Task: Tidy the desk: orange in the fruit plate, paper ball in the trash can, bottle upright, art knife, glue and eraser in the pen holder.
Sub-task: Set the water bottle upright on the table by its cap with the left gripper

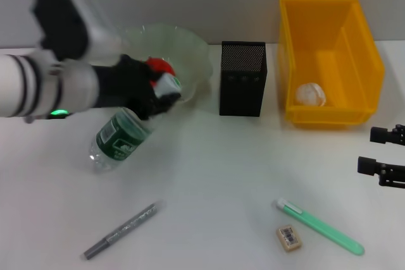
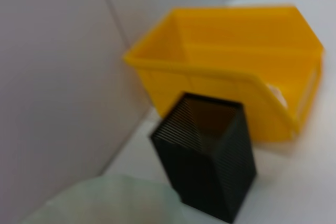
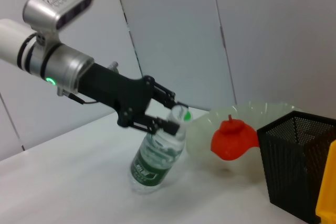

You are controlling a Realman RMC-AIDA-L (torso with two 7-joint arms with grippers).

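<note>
Yellow trash can (image 1: 354, 49) at the table's far right, paper ball (image 1: 311, 95) already inside. Glass fruit plate (image 1: 190, 49) at the far left, orange (image 3: 231, 139) resting in it. Black mesh pen holder (image 1: 243, 79) between plate and can. Bottle (image 1: 119, 138) tilted, base on the table, neck clamped in the closed left gripper (image 3: 167, 117) just in front of the plate. Green art knife (image 1: 319, 226), grey glue (image 1: 123, 229) and eraser (image 1: 288, 238) lying flat near the front edge, well apart from the holder. Right gripper (image 1: 386, 154) parked at the right edge, fingers spread wide.
</note>
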